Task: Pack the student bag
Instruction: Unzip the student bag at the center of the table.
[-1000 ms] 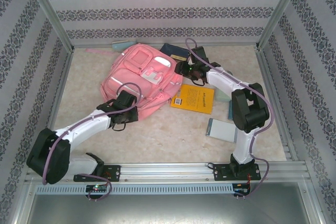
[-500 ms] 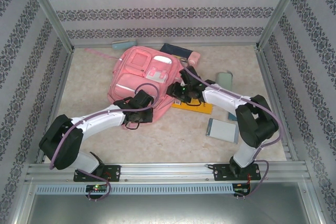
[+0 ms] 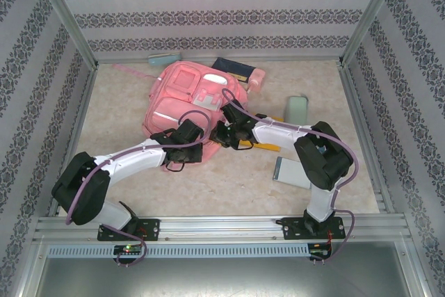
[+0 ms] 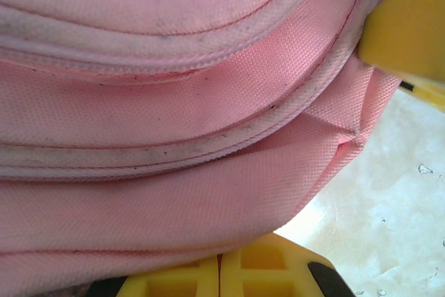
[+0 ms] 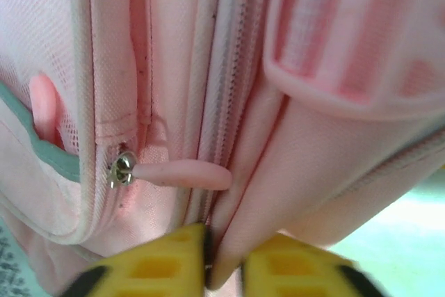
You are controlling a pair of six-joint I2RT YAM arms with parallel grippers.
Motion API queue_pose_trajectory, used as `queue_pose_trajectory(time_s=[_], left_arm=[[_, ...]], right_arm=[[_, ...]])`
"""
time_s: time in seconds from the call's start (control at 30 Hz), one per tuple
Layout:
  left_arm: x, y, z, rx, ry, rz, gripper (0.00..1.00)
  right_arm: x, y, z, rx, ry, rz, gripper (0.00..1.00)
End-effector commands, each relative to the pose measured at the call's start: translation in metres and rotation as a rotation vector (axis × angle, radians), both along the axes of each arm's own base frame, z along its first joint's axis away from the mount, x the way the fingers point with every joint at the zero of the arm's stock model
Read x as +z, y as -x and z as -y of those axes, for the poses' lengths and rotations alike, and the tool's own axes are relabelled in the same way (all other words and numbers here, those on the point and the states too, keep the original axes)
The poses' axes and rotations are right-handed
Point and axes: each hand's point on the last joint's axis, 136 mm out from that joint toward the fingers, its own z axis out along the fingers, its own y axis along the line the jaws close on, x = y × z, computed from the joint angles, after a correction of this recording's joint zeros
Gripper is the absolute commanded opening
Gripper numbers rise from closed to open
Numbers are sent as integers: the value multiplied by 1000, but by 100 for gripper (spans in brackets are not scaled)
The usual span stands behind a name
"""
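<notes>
In the top view, the student bag [image 3: 191,99] lies flat on the table [image 3: 118,102], a little left of the centre of the frame. A dark blue book [image 3: 233,69] is at its upper edge. A yellow book [image 3: 270,147] shows partly under the right arm, at the bag's right side. The left gripper [image 3: 186,141] is at the lower edge of the bag. The right gripper [image 3: 227,132] is at its lower right edge, near the left one.

In the left wrist view, pink fabric with white piping takes most of the frame. The yellow fingers [image 4: 174,284] at the bottom edge are pressed together right against the bag. I cannot tell if a thin fold is between them.

In the right wrist view, the jaws are closing on a fold of the bag's fabric at the bottom centre. This fold is just beside a zip [image 5: 233,60] whose teeth look closed. A pink zip pull [image 5: 184,173] hangs at the left, free of the fingers.

I judge that the step is to get the bag open, and no book is inside yet. The next move probably calls for holding the fabric tight and taking the pull, not the fold.
</notes>
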Motion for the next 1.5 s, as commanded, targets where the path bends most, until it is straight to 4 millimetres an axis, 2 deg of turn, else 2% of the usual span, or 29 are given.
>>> queue_pose_trajectory(time_s=[0.0,0.23,0.4,0.6,0.7,0.9,1.03,1.17,1.33,1.43,1.47], left_arm=[[10,2,-5,-9,-35,30,0],[17,14,-39,13,-175,-18,0],[14,21,-72,46,-270,-101,0],[17,13,-119,163,-332,-203,0],[17,8,-136,194,-362,-247,0],[10,-15,-154,219,-377,-281,0],[9,-23,-130,141,-266,-271,0],[23,-16,-102,56,-146,-201,0],[47,3,-45,-123,-13,-134,0],[50,9,-14,-185,6,-124,0],[50,9,-4,-195,16,-121,0]], right_arm=[[12,-11,0,2,16,51,0],[53,-36,31,-15,91,205,0],[65,-49,56,-41,131,254,0],[75,-62,88,-75,171,290,0],[81,-68,101,-92,187,311,0],[87,-81,121,-117,209,333,0],[90,-93,129,-110,219,353,0],[96,-112,133,-108,236,383,0],[103,-147,147,-131,266,414,0],[101,-165,159,-151,284,407,0],[101,-168,163,-158,284,399,12]])
